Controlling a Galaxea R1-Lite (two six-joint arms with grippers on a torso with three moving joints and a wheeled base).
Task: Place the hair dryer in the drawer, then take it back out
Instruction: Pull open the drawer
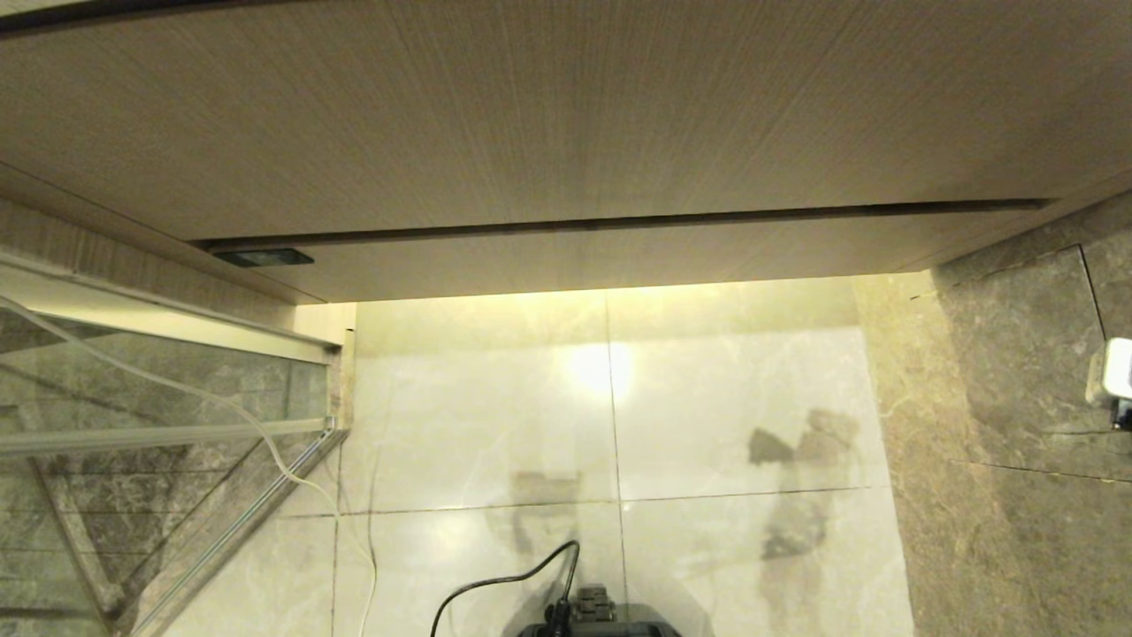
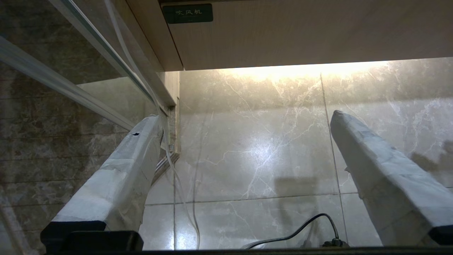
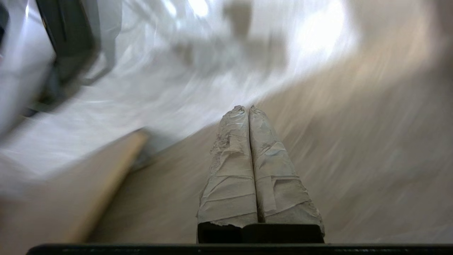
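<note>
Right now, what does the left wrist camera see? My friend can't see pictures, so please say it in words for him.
The left gripper hangs open, its two taped fingers wide apart and empty, above a shiny marble floor. Past them is a closed wood-grain drawer with a small dark label, and a black cable lies on the floor.

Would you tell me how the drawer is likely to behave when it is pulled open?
The drawer front looks flat and smooth with no handle, so a tool would probably slip unless hooked under its lower edge. Being wide and shallow, it likely slides as one rigid piece and might skew if pulled off-centre.
</note>
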